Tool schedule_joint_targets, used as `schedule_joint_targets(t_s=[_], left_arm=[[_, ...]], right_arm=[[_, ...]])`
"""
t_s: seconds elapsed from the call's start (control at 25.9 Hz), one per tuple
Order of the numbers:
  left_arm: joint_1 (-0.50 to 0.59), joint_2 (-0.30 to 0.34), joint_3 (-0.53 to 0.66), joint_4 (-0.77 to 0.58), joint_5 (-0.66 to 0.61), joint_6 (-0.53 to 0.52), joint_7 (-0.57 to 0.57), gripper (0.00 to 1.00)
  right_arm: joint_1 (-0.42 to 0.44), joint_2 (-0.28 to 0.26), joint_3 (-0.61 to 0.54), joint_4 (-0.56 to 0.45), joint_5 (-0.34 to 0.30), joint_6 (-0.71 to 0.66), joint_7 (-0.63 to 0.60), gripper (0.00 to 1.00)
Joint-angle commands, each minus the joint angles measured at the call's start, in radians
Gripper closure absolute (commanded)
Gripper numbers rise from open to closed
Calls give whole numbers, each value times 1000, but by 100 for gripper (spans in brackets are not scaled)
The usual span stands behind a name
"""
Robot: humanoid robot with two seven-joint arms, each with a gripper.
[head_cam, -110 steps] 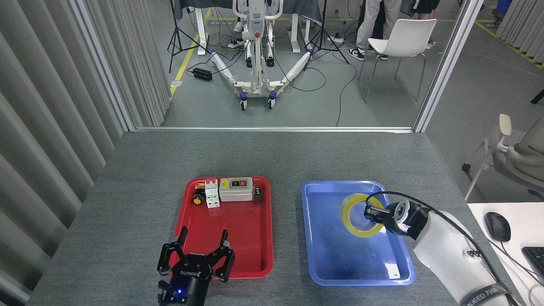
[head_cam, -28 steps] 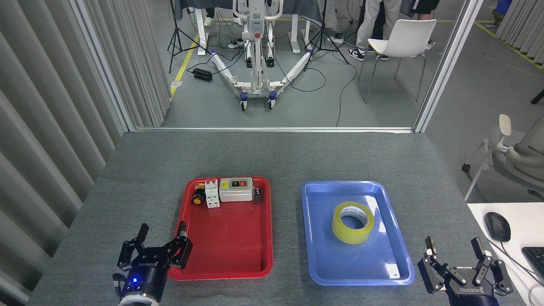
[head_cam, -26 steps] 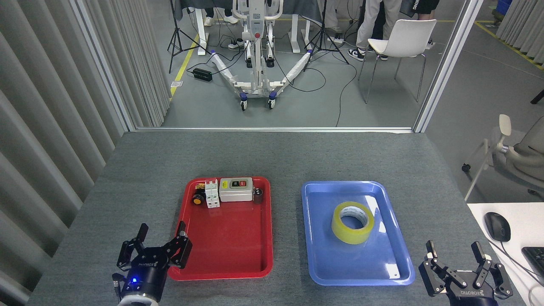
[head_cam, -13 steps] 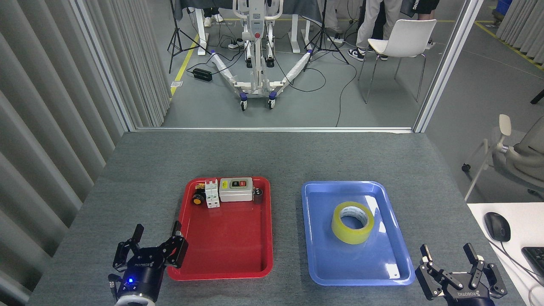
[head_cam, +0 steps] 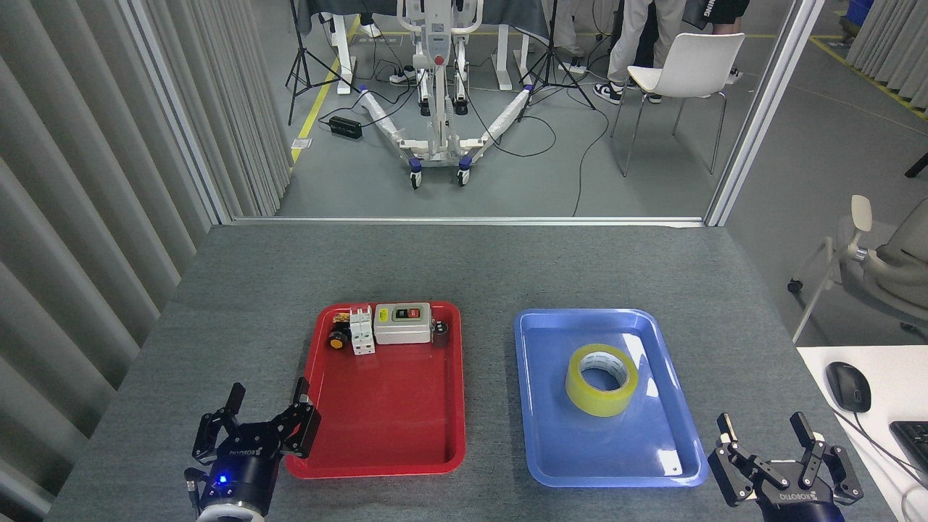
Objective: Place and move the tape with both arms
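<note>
head view: tape (head_cam: 602, 380) now lying released in blue tray (head_cam: 551, 435), ahead-left of right gripper (head_cam: 779, 447) jaws; both sets spread, left gripper (head_cam: 262, 415) idling.

a: where's the tape (head_cam: 602, 380)?
b: lying flat in the blue tray (head_cam: 551, 435), a little past its middle; hole facing up
a: looks?
b: wide translucent yellow roll; white printed core; nothing touching it
</note>
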State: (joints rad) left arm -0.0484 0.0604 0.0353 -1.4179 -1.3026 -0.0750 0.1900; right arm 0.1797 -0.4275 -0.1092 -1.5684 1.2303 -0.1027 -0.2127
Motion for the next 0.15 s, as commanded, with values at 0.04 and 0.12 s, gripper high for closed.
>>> schedule_joint_targets(t_s=[0.04,0.12], left_arm=[[-2,-1,0,-1,0,0,0,0],[-7,1,0,1,0,0,0,0]], right_arm=[[-16,1,0,16,0,0,1,0],[-22,-1,0,24,-2,0,0,0]])
